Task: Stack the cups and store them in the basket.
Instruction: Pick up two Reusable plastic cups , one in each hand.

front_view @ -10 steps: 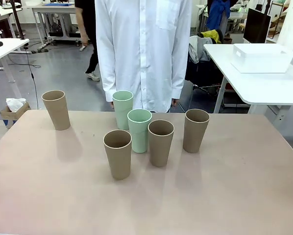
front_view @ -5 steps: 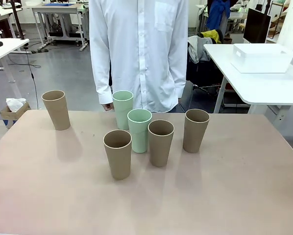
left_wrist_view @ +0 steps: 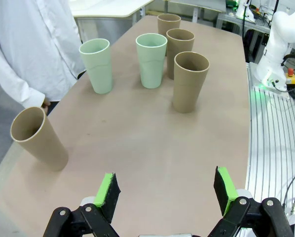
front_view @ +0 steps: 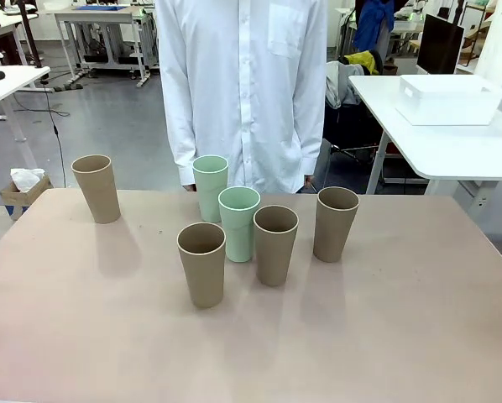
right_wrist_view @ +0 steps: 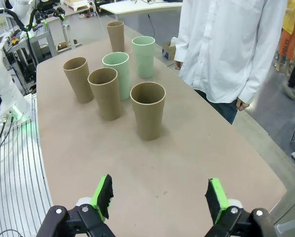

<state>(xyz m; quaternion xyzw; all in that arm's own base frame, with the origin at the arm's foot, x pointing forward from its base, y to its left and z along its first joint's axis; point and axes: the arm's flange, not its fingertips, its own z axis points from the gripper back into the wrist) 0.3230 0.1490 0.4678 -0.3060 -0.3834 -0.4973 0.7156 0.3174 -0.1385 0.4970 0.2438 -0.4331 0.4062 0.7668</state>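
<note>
Several tan-brown cups and two mint green cups stand upright on the beige table (front_view: pixel 402 336). One tan cup (front_view: pixel 96 189) is apart at the far left. The mint cups (front_view: pixel 210 186) (front_view: pixel 238 222) stand mid-table beside tan cups (front_view: pixel 202 264) (front_view: pixel 275 245) (front_view: pixel 335 223). The white basket (front_view: pixel 449 101) sits on a separate white table at the back right. My left gripper (left_wrist_view: pixel 165 187) is open over bare table, short of the lone tan cup (left_wrist_view: pixel 39 138). My right gripper (right_wrist_view: pixel 160 196) is open too, with the nearest tan cup (right_wrist_view: pixel 148 111) well ahead of it.
A person in a white shirt (front_view: pixel 243 84) stands at the far edge, right behind the mint cups, arms hanging down. The white side table (front_view: pixel 452 147) holding the basket is separated from my table by a gap. Bare tabletop lies in front of the cups.
The person has shifted slightly sideways at the far edge. The cups stand where they were.
</note>
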